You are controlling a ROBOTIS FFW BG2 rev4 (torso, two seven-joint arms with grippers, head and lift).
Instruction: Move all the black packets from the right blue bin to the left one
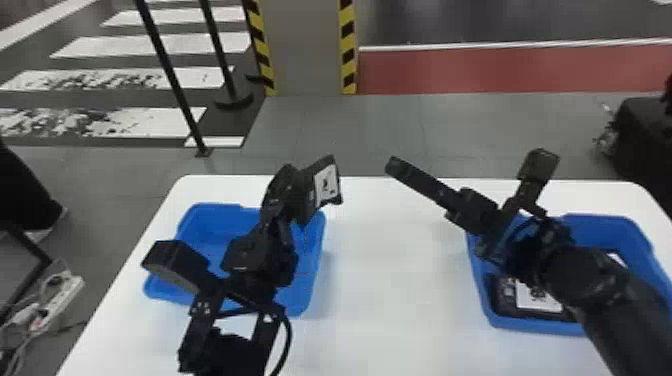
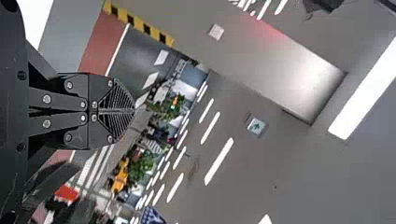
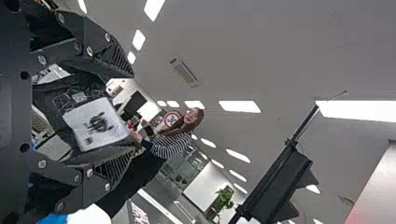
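Note:
In the head view my left gripper (image 1: 299, 192) is shut on a black packet (image 1: 327, 184) with a white label, above the back right corner of the left blue bin (image 1: 215, 220). The left wrist view has my left gripper (image 2: 133, 111) with its fingers together. My right gripper (image 1: 395, 167) stands open to the right of that packet, apart from it. Between the spread fingers of my right gripper (image 3: 128, 114), the labelled packet (image 3: 100, 122) appears farther off. Under my right arm, the right blue bin (image 1: 607, 225) holds a black packet (image 1: 540, 300); another white label shows there.
The bins stand apart on a white table (image 1: 380, 280), its bare middle between them. Behind the table are a striped pillar (image 1: 307, 50) and black posts (image 1: 172, 75). A power strip (image 1: 60, 297) lies on the floor at left.

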